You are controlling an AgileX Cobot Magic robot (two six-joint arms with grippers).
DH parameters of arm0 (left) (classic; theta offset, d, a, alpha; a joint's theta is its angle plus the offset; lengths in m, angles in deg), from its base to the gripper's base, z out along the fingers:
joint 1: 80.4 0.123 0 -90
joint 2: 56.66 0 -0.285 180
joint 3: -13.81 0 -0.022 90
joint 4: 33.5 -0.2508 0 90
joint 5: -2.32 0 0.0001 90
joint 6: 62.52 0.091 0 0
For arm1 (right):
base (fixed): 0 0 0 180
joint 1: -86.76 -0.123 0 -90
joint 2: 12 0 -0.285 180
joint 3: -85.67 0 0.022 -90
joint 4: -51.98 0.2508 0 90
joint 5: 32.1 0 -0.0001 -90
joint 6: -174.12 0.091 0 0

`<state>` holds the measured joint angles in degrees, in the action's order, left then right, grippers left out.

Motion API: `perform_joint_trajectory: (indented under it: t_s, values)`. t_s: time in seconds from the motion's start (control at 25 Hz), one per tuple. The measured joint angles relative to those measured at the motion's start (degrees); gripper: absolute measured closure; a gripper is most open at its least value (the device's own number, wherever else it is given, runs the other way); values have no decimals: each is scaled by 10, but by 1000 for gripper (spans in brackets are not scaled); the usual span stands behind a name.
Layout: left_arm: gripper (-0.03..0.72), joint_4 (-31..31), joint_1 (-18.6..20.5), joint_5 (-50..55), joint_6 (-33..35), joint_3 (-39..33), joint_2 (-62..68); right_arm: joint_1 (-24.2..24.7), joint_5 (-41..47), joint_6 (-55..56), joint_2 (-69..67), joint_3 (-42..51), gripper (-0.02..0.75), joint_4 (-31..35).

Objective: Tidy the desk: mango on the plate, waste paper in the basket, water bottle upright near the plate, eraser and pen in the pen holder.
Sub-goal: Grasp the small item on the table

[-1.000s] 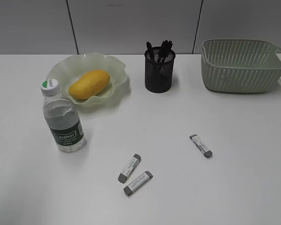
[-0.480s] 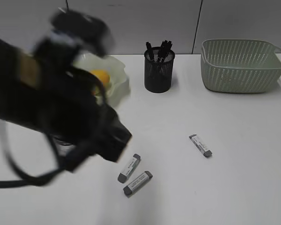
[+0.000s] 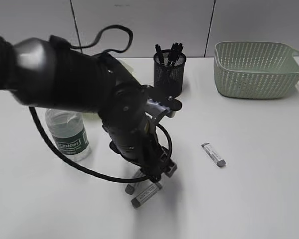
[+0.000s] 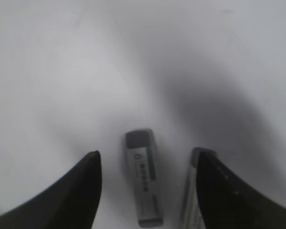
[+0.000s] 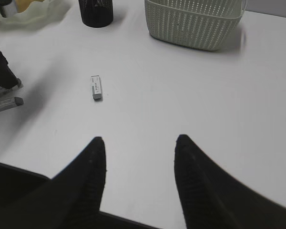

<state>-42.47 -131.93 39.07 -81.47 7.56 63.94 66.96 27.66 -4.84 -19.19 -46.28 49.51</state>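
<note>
My left gripper [image 3: 157, 174] is open and low over two grey-and-white erasers at the desk's front middle. One eraser [image 4: 144, 181] lies between its fingers, untouched. The second eraser [image 4: 190, 200] lies against the right finger; it also shows in the exterior view [image 3: 146, 194]. A third eraser [image 3: 213, 154] lies apart to the right. My right gripper [image 5: 139, 140] is open and empty above bare desk. The water bottle [image 3: 70, 134] stands upright on the left. The black mesh pen holder [image 3: 169, 74] holds several pens. The left arm hides the mango and most of the plate [image 5: 33, 16]. No waste paper shows.
The pale green basket [image 3: 256, 69] stands at the back right and also shows in the right wrist view [image 5: 195, 21]. The left arm [image 3: 79, 84] spans the left half of the white desk [image 3: 249, 199], with a cable looping beside the bottle.
The left arm has swung in from the left and come down over the two front erasers. It now covers the plate and mango in the exterior view. The objects have not moved.
</note>
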Motion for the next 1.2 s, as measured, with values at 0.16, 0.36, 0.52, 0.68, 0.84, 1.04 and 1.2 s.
perform_joint_trajectory:
  t_s: [0.16, 0.36, 0.52, 0.68, 0.84, 1.04, 1.2]
  values:
    - [271, 0, 31, 14, -1, 20, 39, 0, 0, 0, 0, 0, 356, 0]
    - [326, 1, 43, 10, -2, 27, 49, 0, 0, 0, 0, 0, 356, 0]
    - [340, 7, 42, 4, -2, 27, 49, 0, 0, 0, 0, 0, 356, 0]
    - [342, 27, 42, 9, -2, 27, 49, 0, 0, 0, 0, 0, 357, 0]
    - [342, 43, 40, 10, 1, 27, 49, 0, 0, 0, 0, 0, 358, 0]
    - [344, 46, 38, 4, 2, 27, 65, 0, 0, 0, 0, 0, 358, 0]
    - [469, 29, 38, 4, 2, 28, 69, 0, 0, 0, 0, 0, 358, -1]
